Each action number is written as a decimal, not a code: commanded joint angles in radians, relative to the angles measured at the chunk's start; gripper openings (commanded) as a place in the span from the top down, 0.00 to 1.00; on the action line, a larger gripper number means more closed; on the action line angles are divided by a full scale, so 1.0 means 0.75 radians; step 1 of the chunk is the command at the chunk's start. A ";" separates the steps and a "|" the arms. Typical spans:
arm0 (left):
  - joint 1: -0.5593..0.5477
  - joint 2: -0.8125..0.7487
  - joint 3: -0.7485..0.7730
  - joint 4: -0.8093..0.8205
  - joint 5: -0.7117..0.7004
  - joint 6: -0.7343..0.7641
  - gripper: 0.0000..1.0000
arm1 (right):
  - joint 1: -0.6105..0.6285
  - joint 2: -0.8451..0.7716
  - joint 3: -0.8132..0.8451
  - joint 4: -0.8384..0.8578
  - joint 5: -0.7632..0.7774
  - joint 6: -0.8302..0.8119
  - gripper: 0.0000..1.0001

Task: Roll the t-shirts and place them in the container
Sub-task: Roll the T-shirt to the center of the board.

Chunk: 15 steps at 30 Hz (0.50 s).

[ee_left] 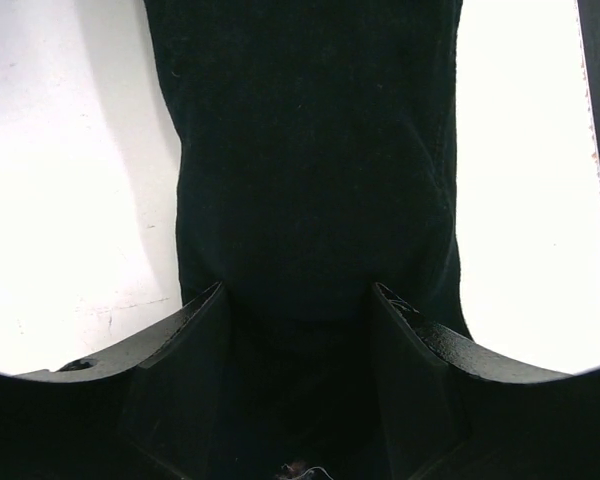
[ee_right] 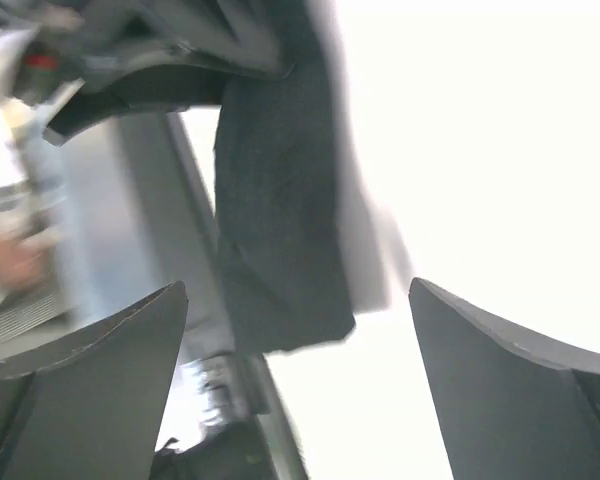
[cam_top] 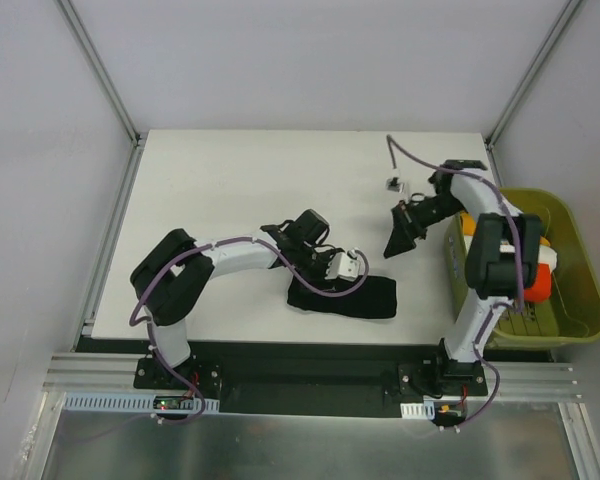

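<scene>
Near table front, left gripper clamped on black t-shirt, right gripper wide apart, bin overhead only.

Top view: lighting was even and diffuse, focus sharp, shadows faint. Left wrist view: worktop burned out to white glare; black t-shirt showed almost no detail. Right wrist view: heavily motion-blurred, worktop likewise overexposed.

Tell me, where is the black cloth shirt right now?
In the top view, the black cloth shirt lies folded in a strip on the white table near its front edge, centre, under the left arm's claw.
</scene>
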 commanded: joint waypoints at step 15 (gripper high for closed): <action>0.134 0.203 0.274 -0.225 0.309 -0.413 0.46 | 0.516 -1.257 -1.002 1.257 0.606 0.174 0.04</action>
